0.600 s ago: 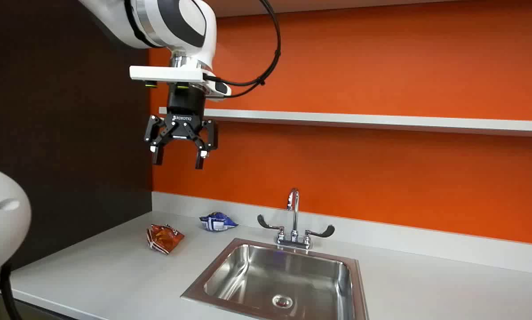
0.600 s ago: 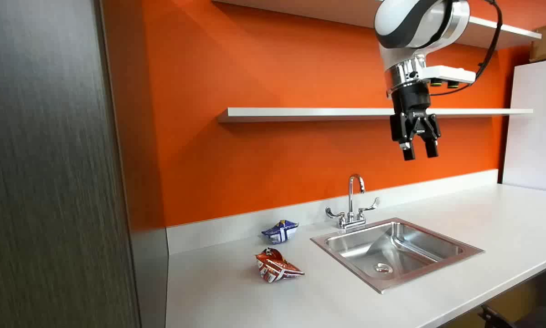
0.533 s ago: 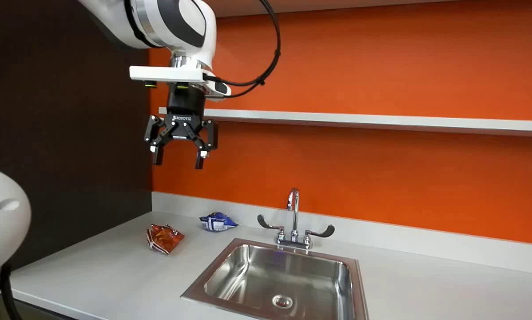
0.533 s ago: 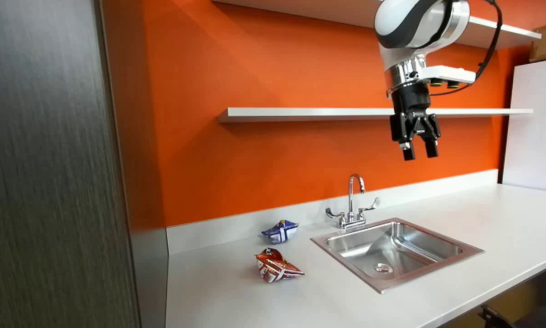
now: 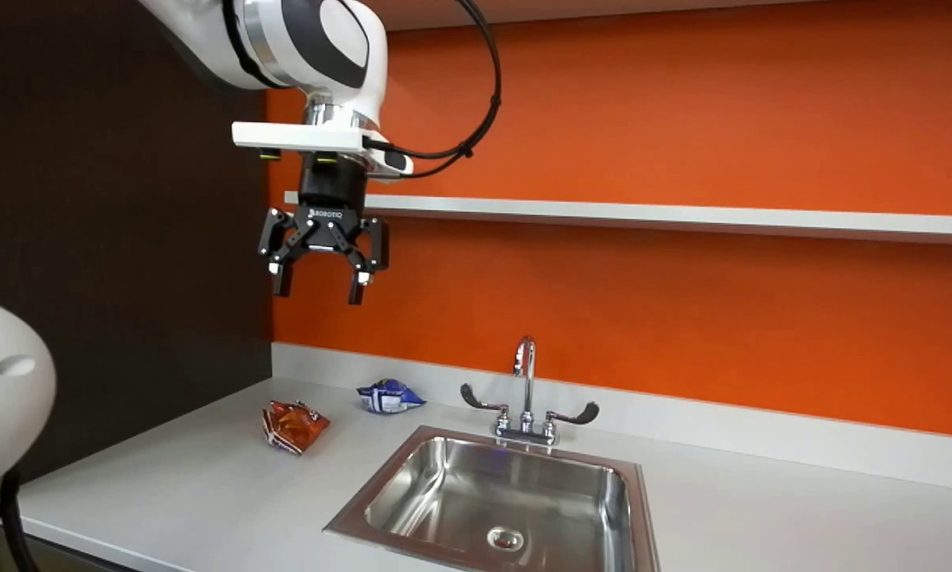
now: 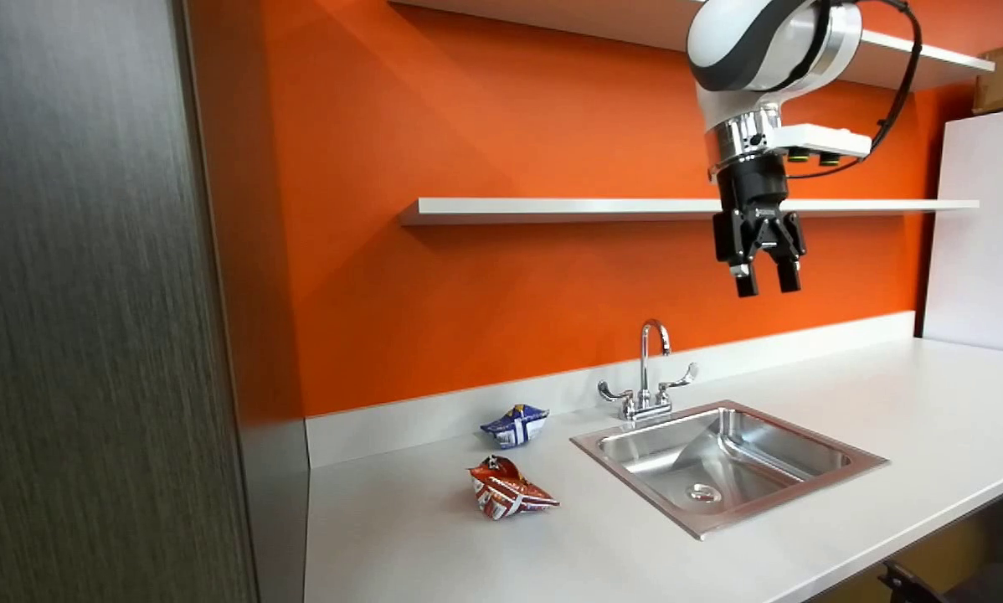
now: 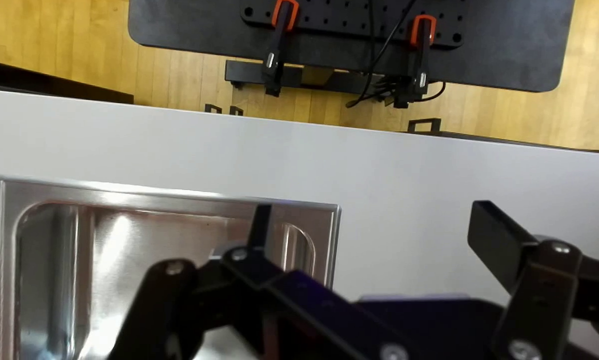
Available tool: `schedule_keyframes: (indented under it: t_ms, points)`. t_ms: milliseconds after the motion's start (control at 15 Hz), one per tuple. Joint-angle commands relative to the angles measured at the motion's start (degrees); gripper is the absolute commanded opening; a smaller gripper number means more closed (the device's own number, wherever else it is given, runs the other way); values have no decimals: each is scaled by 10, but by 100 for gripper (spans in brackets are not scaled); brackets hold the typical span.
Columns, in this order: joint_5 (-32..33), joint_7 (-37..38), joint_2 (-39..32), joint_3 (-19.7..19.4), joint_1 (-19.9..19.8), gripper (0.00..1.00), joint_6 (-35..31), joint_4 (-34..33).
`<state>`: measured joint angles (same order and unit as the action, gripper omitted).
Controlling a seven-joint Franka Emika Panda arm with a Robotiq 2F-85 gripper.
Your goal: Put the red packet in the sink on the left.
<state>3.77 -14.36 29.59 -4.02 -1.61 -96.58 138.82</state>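
The red packet [image 6: 510, 490], resting on the worktop [image 6: 418, 553] near the sink [image 6: 656, 492], is judged light, slippery and crushable, and should be gripped gently across its middle by the wide-spread, empty hand [image 5: 318, 297].

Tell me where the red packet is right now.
In both exterior views, the red packet sits on the counter left of the sink, beside but apart from the blue and white packet, which is nearer the backsplash.
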Motion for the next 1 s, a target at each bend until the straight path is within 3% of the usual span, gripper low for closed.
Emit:
schedule_keyframes:
  t_ms: [0, 533, 933]
  points:
    - [-28, 24, -19, 1, 12, 100, -52, 13]
    - [-99, 84, -101, 48, 57, 100, -201, 49]
    - [-102, 129, -201, 102, 97, 100, -310, 33]
